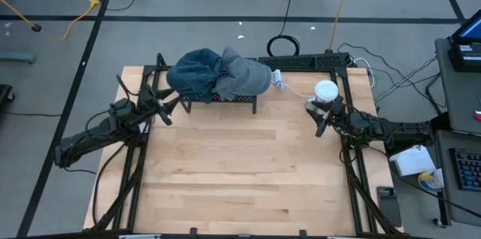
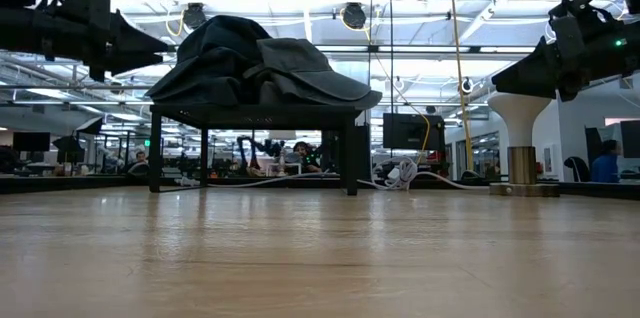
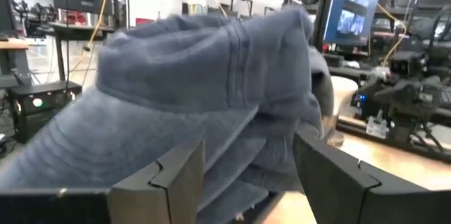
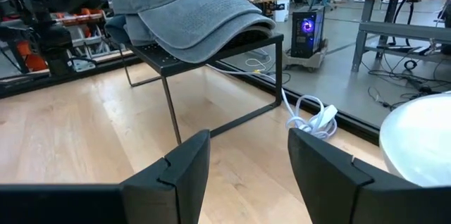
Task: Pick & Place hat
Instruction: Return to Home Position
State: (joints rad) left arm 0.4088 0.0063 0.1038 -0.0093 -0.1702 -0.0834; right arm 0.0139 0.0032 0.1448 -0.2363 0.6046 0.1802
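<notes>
Your left end effector (image 1: 167, 108) hangs above the bench (image 1: 225, 186), its fingers (image 3: 176, 182) parted to a medium gap with nothing between them. Directly ahead of it, close to the fingertips, you have the pile of dark blue caps (image 1: 218, 76); their washed fabric fills most of the left wrist view. The caps lie stacked on the black shelf (image 1: 252, 101), a small four-legged rack standing on the bench. One cap's brim points away from this end effector, toward the other arm's side.

Your right end effector (image 1: 321, 124) also hangs clear of the bench, spread about as wide and just as empty. Just beside it stands a white stand (image 1: 325, 90) with a rounded top. Farther ahead of it, a coil of white cable (image 4: 310, 122) lies at the bench's edge, near the closest leg of the shelf. Beyond the cable you find the shelf and the caps, well apart from this end effector, with the brim overhanging the shelf's edge on its side.

In the low view both end effectors sit at about the height of the caps, one on either side of the shelf.
</notes>
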